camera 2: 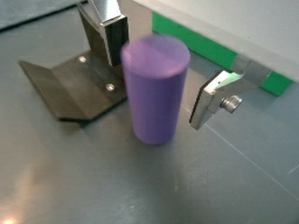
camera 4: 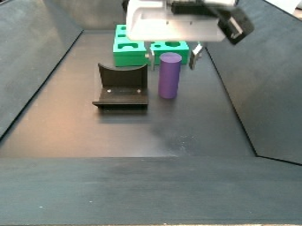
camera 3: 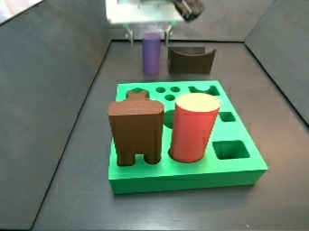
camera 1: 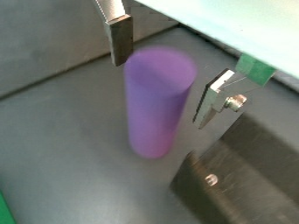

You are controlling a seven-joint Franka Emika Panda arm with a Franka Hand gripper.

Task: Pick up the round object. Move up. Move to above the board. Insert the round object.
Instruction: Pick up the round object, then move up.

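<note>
The round object, a slim purple cylinder [camera 1: 158, 101], stands upright on the grey floor; it also shows in a wrist view [camera 2: 156, 87] and in both side views [camera 3: 152, 52] [camera 4: 171, 76]. My gripper [camera 1: 167, 70] [camera 2: 162, 68] is open and straddles the cylinder's upper part, with one finger [camera 1: 121, 39] and the other finger [camera 1: 216, 96] each a small gap away from it. In the side views the gripper [camera 3: 151, 32] [camera 4: 172, 51] hangs right over the cylinder. The green board [camera 3: 241, 167] [camera 4: 127, 48] lies apart from it.
The fixture [camera 3: 191, 60] [camera 4: 122, 86] [camera 2: 70, 83] stands on the floor close beside the cylinder. A thick red cylinder [camera 3: 196, 128] and a dark brown notched block [camera 3: 135, 131] stand in the board. Dark walls enclose the floor.
</note>
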